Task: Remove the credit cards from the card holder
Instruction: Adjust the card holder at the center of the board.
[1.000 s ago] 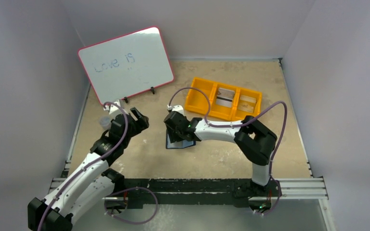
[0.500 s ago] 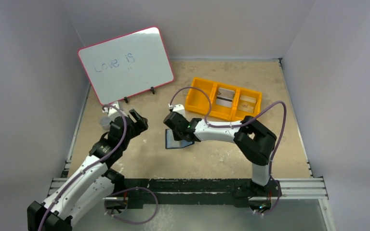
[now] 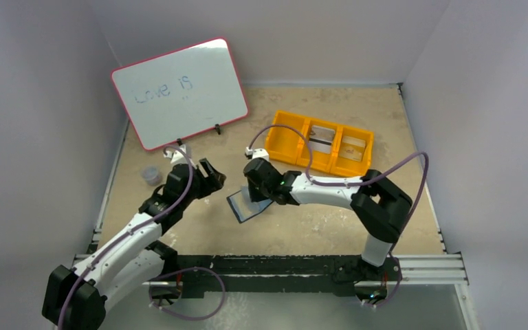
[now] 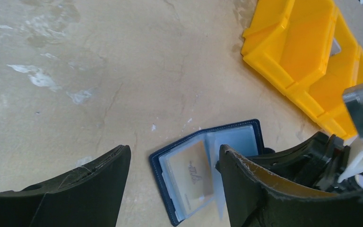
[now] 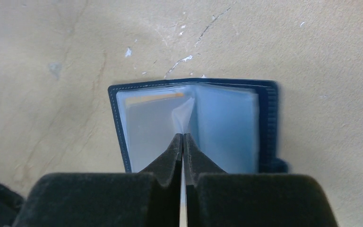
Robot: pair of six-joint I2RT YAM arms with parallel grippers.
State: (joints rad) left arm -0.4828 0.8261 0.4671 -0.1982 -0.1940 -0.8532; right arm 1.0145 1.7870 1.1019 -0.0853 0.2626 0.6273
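The navy card holder (image 3: 246, 205) lies open on the table, pale see-through pockets up. My right gripper (image 3: 259, 190) is shut on a thin clear pocket leaf at the fold (image 5: 185, 113), which stands up between its pads. A beige credit card (image 4: 192, 169) with a scribbled signature sits in the holder's left pocket; only its orange edge (image 5: 154, 98) shows in the right wrist view. My left gripper (image 3: 210, 180) hangs open just left of the holder, fingers (image 4: 99, 175) apart with nothing between them. Two more cards (image 3: 322, 139) lie in the orange tray.
The orange three-compartment tray (image 3: 280, 136) stands behind the right arm. A pink-framed whiteboard (image 3: 179, 93) leans at the back left. A small grey cup (image 3: 152, 175) sits left of the left arm.
The right gripper closed on the inner pocket leaf and shifted right, turning the holder askew. The left gripper moved right, closer to the holder, still open.
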